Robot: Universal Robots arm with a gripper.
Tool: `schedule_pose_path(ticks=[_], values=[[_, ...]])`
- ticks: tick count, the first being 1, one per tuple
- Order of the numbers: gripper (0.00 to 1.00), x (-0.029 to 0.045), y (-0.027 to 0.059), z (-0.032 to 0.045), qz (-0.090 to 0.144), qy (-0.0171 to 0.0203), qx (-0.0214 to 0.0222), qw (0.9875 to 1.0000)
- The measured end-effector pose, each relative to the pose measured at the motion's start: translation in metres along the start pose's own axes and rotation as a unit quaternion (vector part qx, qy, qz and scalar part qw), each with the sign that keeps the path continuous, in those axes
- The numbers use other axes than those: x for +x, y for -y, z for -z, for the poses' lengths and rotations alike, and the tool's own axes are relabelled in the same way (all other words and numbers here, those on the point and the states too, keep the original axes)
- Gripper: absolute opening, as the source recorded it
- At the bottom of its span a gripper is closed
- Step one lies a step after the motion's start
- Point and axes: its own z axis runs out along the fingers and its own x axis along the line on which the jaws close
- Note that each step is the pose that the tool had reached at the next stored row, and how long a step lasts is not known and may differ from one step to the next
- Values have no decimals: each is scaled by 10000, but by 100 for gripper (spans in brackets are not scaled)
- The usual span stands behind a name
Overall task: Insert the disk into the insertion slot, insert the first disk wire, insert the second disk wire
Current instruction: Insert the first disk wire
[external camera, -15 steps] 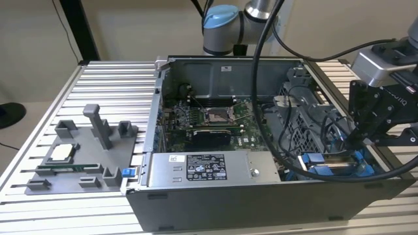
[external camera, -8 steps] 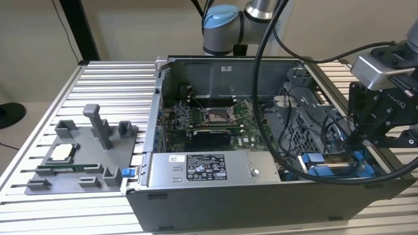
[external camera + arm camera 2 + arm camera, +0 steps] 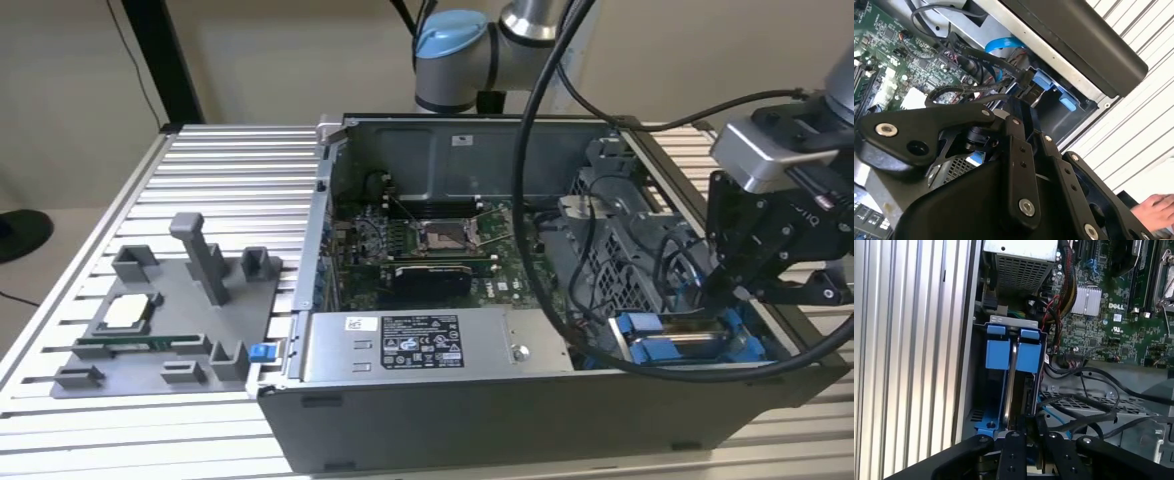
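Observation:
The disk (image 3: 1011, 385) stands on edge in its bright blue frame (image 3: 999, 352), seated in the insertion slot (image 3: 980, 390) at the case's corner. In the exterior view the disk (image 3: 681, 345) lies low at the case's right end. My gripper (image 3: 737, 292) hangs just above that end. In the first wrist view my gripper (image 3: 1034, 434) sits right over the disk's near end. In the second wrist view its black fingers (image 3: 1015, 125) stand close together, and the connector of a black disk wire (image 3: 1026, 82) is at their tips, beside a blue tab (image 3: 1046, 82).
A grey power-supply box (image 3: 414, 345) fills the case's front. The motherboard (image 3: 427, 240) lies behind it, and a perforated cage (image 3: 627, 250) with loose black cables (image 3: 587, 300) lies beside the slot. A grey parts fixture (image 3: 174, 320) sits on the exterior view's left. A hand (image 3: 1154, 207) rests at the table edge.

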Motion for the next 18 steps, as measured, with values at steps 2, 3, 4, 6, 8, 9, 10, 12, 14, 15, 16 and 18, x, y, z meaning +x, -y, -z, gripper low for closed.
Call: schedule_pose_path(ticks=[2, 3, 4, 6, 8, 9, 10, 12, 14, 15, 16, 18], values=[[0, 3, 13, -30, 1, 0, 0, 10000], [0, 4, 20, -39, 1, 0, 0, 10000], [0, 3, 28, -44, 0, 0, -1, 10000], [0, -3, 29, -46, 0, -2, -6, 10000], [0, -4, 30, -50, 0, -17, -16, 10000], [0, -4, 30, -52, 0, -28, -19, 10000], [0, -4, 30, -55, -1, -37, -22, 10000], [0, -11, 31, -55, -1, -77, -35, 10000], [0, -21, 32, -59, -1, -126, -49, 9999], [0, -23, 32, -59, -2, -127, -49, 9999], [0, -23, 32, -59, -2, -128, -50, 9999], [0, -28, 32, -58, -1, -128, -50, 9999]])
